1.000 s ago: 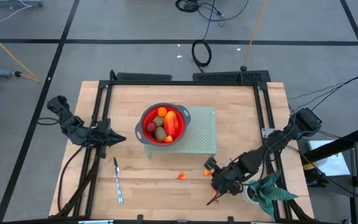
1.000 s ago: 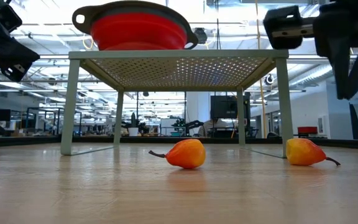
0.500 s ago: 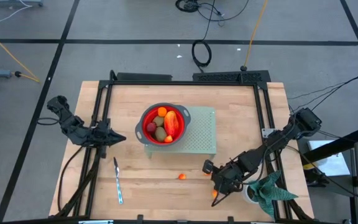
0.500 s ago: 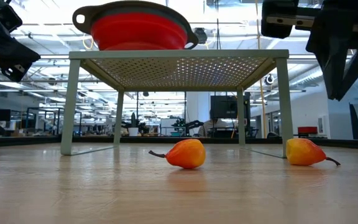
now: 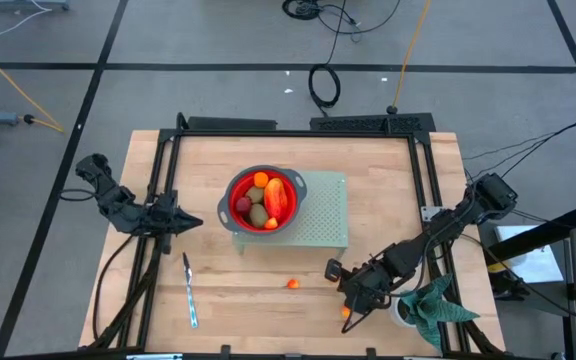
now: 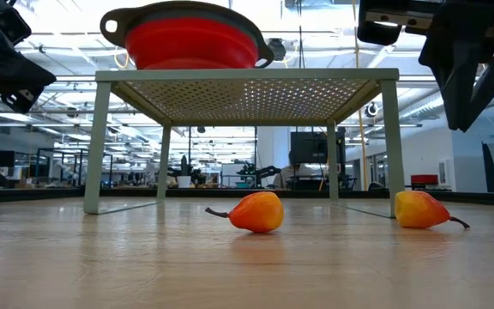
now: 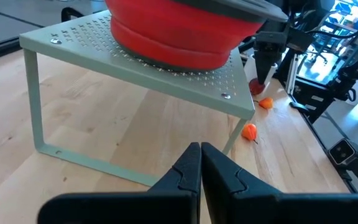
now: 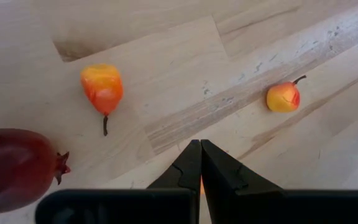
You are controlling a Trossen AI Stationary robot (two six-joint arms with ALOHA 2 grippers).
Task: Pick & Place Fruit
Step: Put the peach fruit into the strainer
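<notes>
The red bowl (image 5: 263, 200) on the pale green perforated stand (image 5: 323, 210) already held several pieces of fruit, among them a brownish-green kiwi (image 5: 258, 214) and a longer red-orange piece (image 5: 277, 197). Four pieces remained on the wooden table (image 5: 388, 180): three small orange pears (image 8: 102, 89) (image 8: 282, 98) and a dark red pomegranate (image 8: 14, 167) (seen at the edge of the right wrist view). The right gripper (image 5: 353, 290) hung above that group near the front right of the table, its fingers pressed together and holding nothing. The left gripper (image 5: 186, 222) waited at the left side beside the stand, likewise closed and empty. The step in hand appeared to be lining up for another pick. The next move would call for parting the fingers, choosing one pear, and descending squarely over it.
</notes>
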